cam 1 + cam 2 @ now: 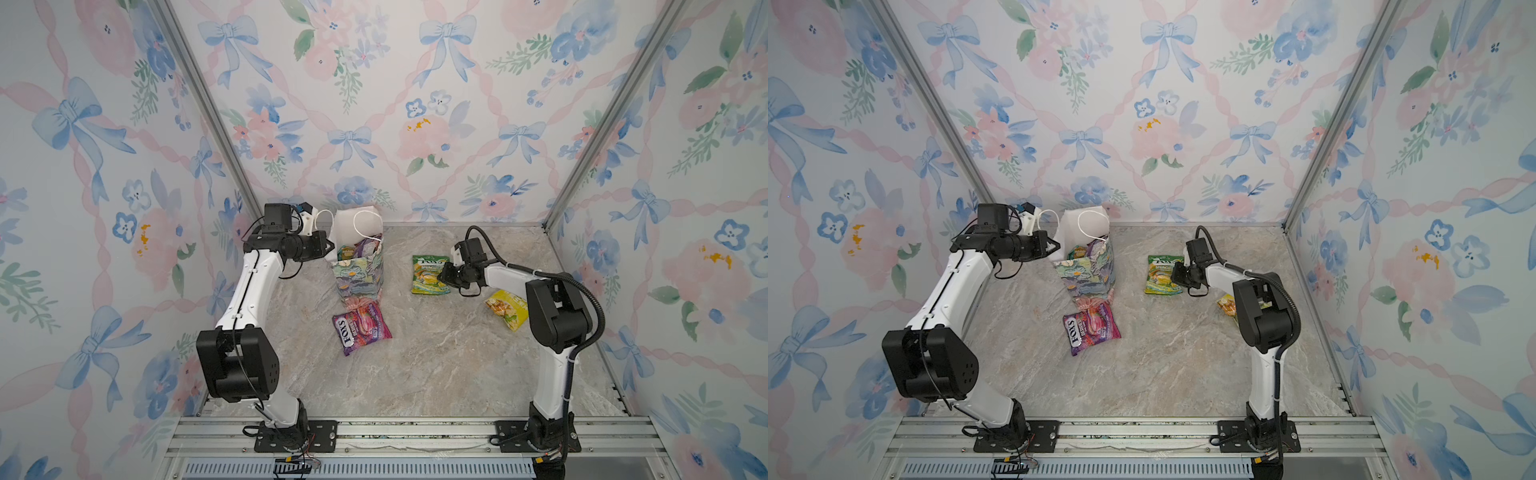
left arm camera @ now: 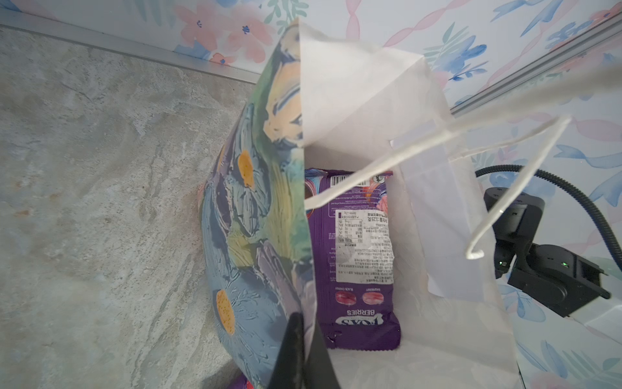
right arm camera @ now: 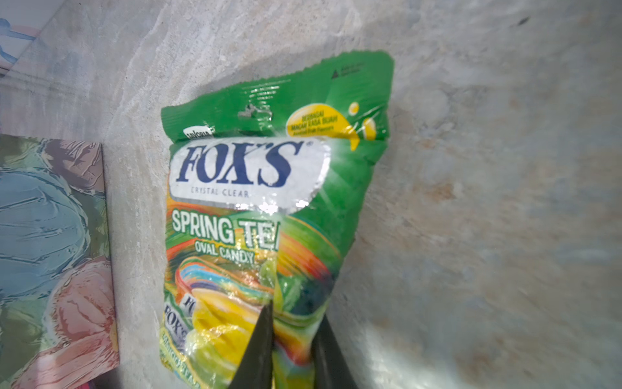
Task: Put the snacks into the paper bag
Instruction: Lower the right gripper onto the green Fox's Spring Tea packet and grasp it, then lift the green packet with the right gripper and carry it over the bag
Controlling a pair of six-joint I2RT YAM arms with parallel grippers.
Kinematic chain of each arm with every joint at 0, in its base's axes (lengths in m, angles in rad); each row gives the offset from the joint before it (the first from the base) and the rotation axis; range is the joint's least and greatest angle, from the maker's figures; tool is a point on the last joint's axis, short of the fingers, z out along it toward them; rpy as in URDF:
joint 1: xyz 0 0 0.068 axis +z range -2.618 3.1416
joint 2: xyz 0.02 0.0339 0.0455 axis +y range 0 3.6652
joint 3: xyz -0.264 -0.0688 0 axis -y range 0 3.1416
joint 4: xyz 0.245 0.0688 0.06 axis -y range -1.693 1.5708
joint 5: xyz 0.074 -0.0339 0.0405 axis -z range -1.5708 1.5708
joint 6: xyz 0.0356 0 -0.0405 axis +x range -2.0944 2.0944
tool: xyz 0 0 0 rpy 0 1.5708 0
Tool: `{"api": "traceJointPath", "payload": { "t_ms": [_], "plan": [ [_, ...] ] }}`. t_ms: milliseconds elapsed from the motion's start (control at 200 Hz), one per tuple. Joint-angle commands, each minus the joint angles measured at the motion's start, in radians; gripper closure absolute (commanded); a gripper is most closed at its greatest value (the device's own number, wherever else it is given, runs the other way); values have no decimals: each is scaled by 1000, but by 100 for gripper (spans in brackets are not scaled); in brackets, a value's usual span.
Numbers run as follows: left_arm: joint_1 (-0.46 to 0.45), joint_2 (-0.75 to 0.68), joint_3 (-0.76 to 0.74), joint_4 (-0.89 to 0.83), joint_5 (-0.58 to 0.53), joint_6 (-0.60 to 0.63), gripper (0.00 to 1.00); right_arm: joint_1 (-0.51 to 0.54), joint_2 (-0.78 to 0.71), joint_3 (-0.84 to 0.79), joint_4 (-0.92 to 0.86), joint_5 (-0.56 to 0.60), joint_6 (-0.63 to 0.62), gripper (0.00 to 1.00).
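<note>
The paper bag [image 1: 359, 274] [image 1: 1092, 270] stands upright at the back left, with a floral print outside and white inside. My left gripper [image 1: 330, 248] [image 2: 304, 336] is shut on its near side wall at the rim. Inside lies a purple FOX'S packet [image 2: 356, 256], and other snacks [image 1: 360, 249] show at the mouth. A green FOX'S Spring Tea packet [image 1: 428, 274] [image 3: 269, 168] lies right of the bag. My right gripper [image 1: 444, 274] [image 3: 292, 323] is shut on a fold of its lower right part. A purple FOX'S packet [image 1: 360, 328] lies in front of the bag. A yellow packet [image 1: 507, 309] lies partly under my right arm.
White cord handles [image 2: 505, 202] hang across the bag's mouth. Floral walls close in the back and both sides, with metal posts at the corners. An aluminium rail [image 1: 415, 432] carrying both arm bases runs along the front edge. The marble floor [image 1: 436, 365] stretches between the packets and the rail.
</note>
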Motion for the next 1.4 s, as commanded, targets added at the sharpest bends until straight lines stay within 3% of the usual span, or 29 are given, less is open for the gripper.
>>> {"api": "traceJointPath", "payload": {
  "t_ms": [0, 800, 1395],
  "plan": [
    [7, -15, -9, 3, 22, 8, 100, 16, -53, -35, -16, -14, 10, 100],
    [7, -18, -10, 3, 16, 8, 100, 77, -429, -121, -86, 34, 4, 100],
    [8, -16, -9, 3, 18, 5, 100, 322, -758, -20, -286, 204, -53, 100]
  ]
}}
